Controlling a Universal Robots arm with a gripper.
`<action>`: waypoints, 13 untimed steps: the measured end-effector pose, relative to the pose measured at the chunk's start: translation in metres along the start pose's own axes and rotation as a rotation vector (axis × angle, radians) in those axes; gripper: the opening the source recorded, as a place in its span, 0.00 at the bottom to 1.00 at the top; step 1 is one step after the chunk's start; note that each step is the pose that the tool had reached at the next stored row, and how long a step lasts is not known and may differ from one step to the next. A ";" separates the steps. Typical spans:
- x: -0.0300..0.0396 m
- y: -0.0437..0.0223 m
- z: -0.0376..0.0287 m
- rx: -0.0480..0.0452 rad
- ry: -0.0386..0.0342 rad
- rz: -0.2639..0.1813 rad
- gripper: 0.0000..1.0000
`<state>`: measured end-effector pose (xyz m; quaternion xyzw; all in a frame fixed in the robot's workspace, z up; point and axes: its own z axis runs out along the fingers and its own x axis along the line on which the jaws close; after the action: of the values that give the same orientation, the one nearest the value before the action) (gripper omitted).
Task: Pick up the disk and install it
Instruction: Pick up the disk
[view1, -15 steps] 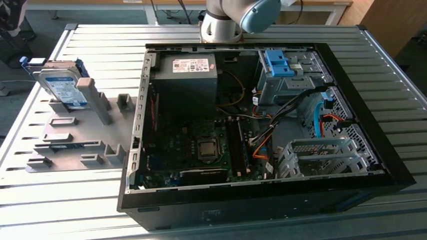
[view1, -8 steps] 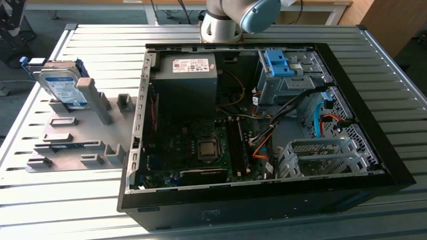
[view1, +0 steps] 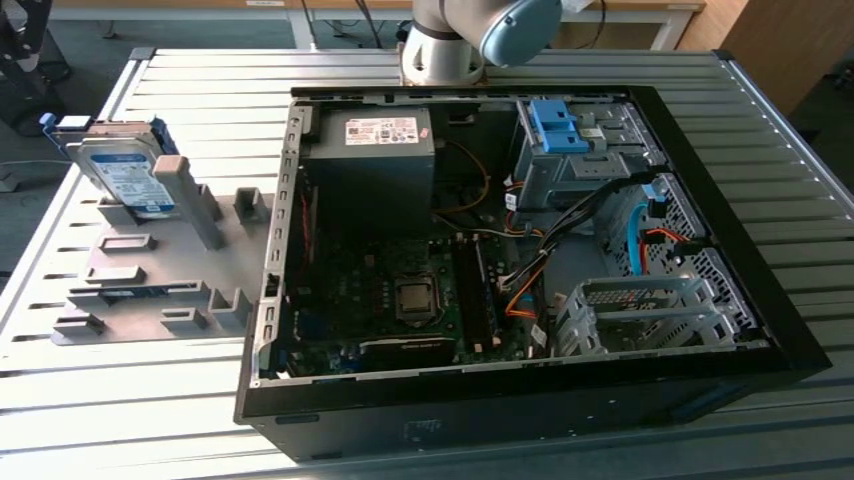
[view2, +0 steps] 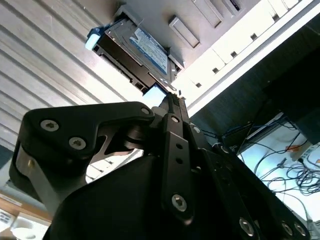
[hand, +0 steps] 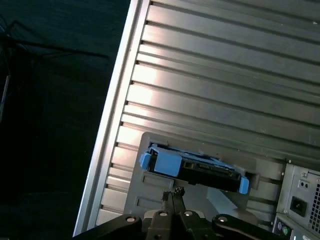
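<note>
The gripper (hand: 172, 192), fingers seemingly pressed together, hangs just short of the disk (hand: 195, 167).

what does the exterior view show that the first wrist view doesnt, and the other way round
Exterior view: the computer case open, with motherboard, grey power supply, cables and drive cages, plus the arm.
First wrist view: the end effector, shut and empty, with the disk beyond its tips; dark floor past the table edge.
Both: the disk in its blue carrier, standing in the grey fixture on the slatted table.
</note>
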<state>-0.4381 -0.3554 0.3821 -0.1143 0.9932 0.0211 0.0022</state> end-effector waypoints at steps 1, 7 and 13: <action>0.0000 0.0000 0.0000 -0.0002 0.0006 -0.014 0.11; 0.0000 0.0000 0.0000 -0.0010 0.0044 -0.104 0.11; 0.0000 0.0000 0.0000 -0.0018 0.0082 -0.196 0.11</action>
<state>-0.4381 -0.3554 0.3821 -0.2110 0.9773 0.0212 0.0001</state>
